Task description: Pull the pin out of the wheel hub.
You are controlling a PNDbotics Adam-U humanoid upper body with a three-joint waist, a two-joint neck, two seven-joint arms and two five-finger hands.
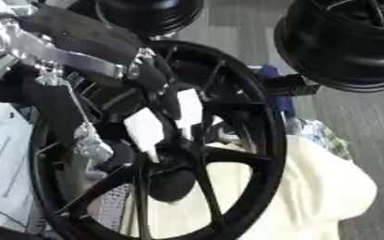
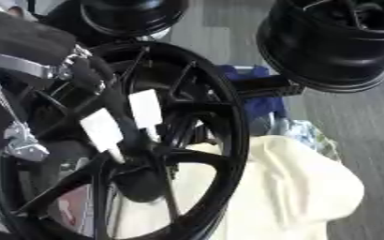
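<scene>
In the left eye view, a black spoked wheel hub lies tilted, face up, on a cream cloth, its centre reached by the left hand; in the right eye view, white-padded fingertips are spread wide apart there, the pin unseen.

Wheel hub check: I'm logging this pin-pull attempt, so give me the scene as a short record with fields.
wheel: black spoked wheel, tilted, filling the view
hub: centre, between the spokes
left hand: left hand reaching in at the hub, white-padded fingers pointing down
pin: cannot make it out
under wheel: cream cloth
behind: two more black wheels
right hand: not in view
</scene>
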